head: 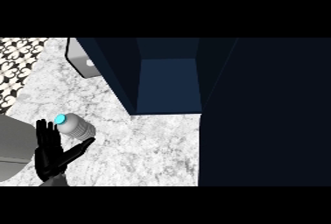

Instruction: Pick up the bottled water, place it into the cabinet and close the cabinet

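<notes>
Standing upright on the marbled bench (142, 148), the bottled water (79, 127) points its blue cap upward. The hand's fingers (47, 133) are straight and side by side, with the thumb splayed below the bottle; contact cannot be judged. Up and right, the cabinet (168, 83) stands open, its dark door (265, 113) filling the view's right. A grey appliance (82, 61) sits left of the cabinet.

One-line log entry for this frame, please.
stage: pre-grasp | left robot hand: open, beside bottled water | bottled water: on counter, outside cabinet | cabinet: open | right robot hand: not in view
</notes>
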